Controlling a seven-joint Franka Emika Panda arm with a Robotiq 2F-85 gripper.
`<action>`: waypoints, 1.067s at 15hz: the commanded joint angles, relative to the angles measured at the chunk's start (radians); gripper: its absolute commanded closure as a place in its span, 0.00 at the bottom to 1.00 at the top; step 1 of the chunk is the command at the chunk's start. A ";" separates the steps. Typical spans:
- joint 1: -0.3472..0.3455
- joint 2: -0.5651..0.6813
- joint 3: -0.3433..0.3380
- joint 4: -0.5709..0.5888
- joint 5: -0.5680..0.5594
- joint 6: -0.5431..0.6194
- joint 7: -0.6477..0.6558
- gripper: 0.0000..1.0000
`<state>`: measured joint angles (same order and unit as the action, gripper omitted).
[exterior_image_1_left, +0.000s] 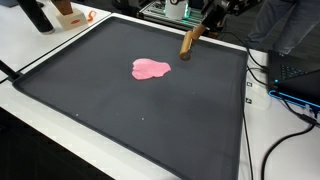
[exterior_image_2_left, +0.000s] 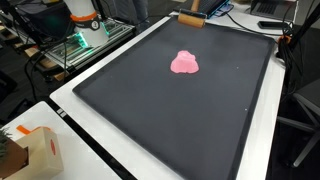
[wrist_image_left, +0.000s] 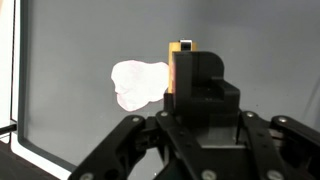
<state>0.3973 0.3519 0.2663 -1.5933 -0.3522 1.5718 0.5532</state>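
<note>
My gripper (exterior_image_1_left: 203, 26) hangs over the far edge of a black mat (exterior_image_1_left: 120, 120) and is shut on a brown wooden stick-like object (exterior_image_1_left: 189, 43). The object slants down, and its lower end is well above the mat. The object also shows in the other exterior view (exterior_image_2_left: 190, 19). A pink crumpled blob (exterior_image_1_left: 151, 68) lies on the mat a short way in front of the object, apart from it, and it shows in both exterior views (exterior_image_2_left: 184, 63). In the wrist view the dark fingers (wrist_image_left: 196, 72) clamp the orange-brown object (wrist_image_left: 181, 48), with the pink blob (wrist_image_left: 138, 83) beside it.
The mat (exterior_image_2_left: 180, 120) covers most of a white table (exterior_image_1_left: 40, 125). A cardboard box (exterior_image_2_left: 30, 152) stands at one table corner. Cables (exterior_image_1_left: 285, 100) and a laptop (exterior_image_1_left: 300, 75) lie beside the mat. A rack with green lights (exterior_image_2_left: 80, 45) stands off the table.
</note>
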 joint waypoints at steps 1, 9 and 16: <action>0.055 0.083 -0.048 0.104 -0.031 -0.064 0.078 0.77; 0.099 0.158 -0.105 0.184 -0.035 -0.089 0.198 0.77; 0.129 0.204 -0.131 0.227 -0.047 -0.114 0.298 0.77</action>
<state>0.4976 0.5274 0.1548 -1.4100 -0.3704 1.5053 0.8079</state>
